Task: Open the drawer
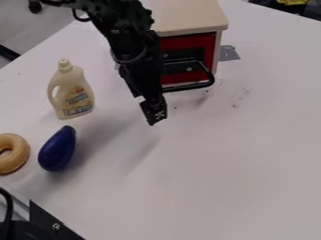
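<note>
Down by the table's (207, 187) near left edge there's one donut (12, 153), with one eggplant (57, 149) near it and one bottle (74, 96) a bit farther back. Next up is the one hand (153, 112), hanging just in front of the cabinet; honestly can't tell if it's apart or together, but it's not clamped on anything. Toward the table's far edge sits one cabinet (188, 18) with one handle (190, 86) on its one red drawer (189, 41). Drawer looks closed to me, so the hand's close but getting hold and pulling is all left.
</note>
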